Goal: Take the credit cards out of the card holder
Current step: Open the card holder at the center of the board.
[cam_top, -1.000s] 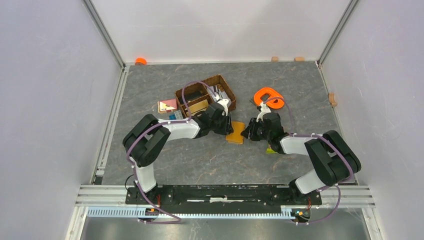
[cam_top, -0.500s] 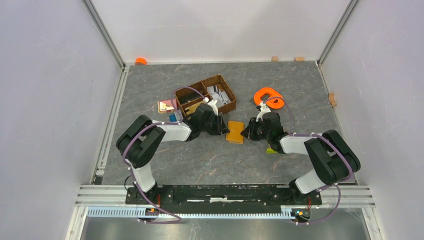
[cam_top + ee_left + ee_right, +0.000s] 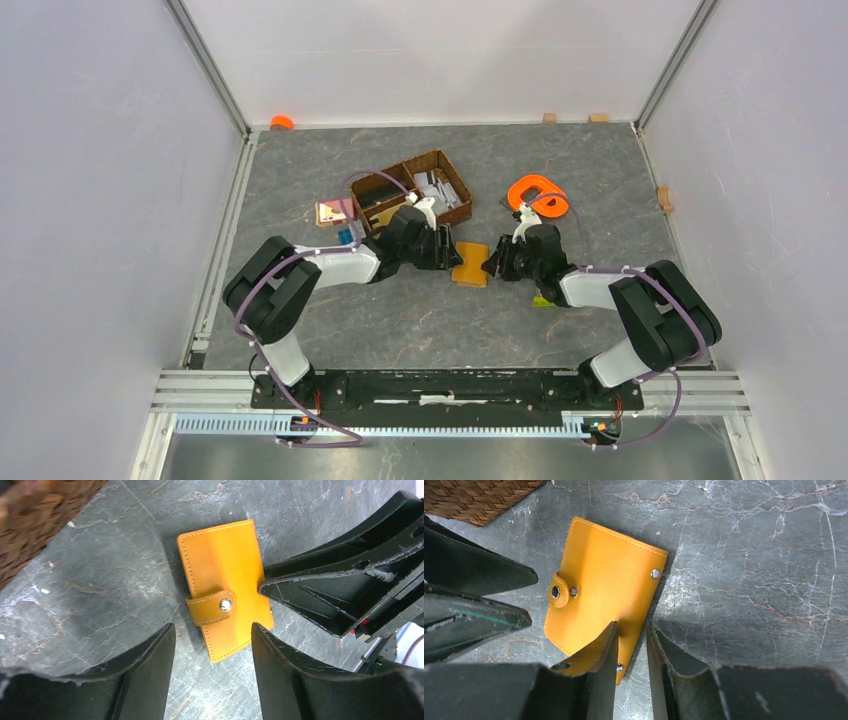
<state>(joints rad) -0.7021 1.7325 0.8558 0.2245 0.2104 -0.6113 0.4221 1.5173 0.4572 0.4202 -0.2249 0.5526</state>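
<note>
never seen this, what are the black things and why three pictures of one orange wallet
These are two robot arms bolted to a table. The top view looks down from above; the other two come from cameras on each wrist, so the black prongs are gripper fingers. A closed mustard card holder lies flat on the table, near a wicker basket and an orange ring. The left gripper is open next to it, holding nothing. The right gripper straddles one edge; whether it pinches is unclear.

Grey marbled bench [image 3: 400,320] boxed in by pale walls [image 3: 100,200]
Plain panels rise on three sides, joined at the back corners by aluminium posts [image 3: 207,65]; a metal rail [image 3: 200,385] edges the near side under even light.
</note>
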